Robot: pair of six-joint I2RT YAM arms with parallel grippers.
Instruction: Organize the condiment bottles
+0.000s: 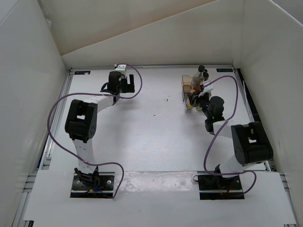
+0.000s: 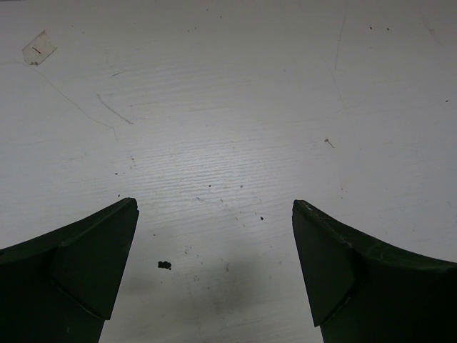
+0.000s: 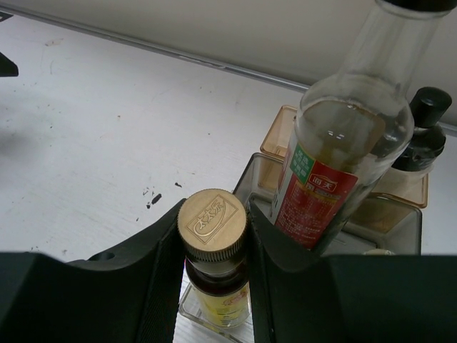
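The right gripper clasped the brown-capped bottle just under its cap, at the far right of the table. The bottle stood upright in the near compartment of the organizer tray, cap up and long axis vertical, just beside the taller clear bottle. Whether seating or lifting it, the step seemed to call for straight vertical travel, keeping the bottle plumb and off its neighbour. The left gripper hung wide open over the table.
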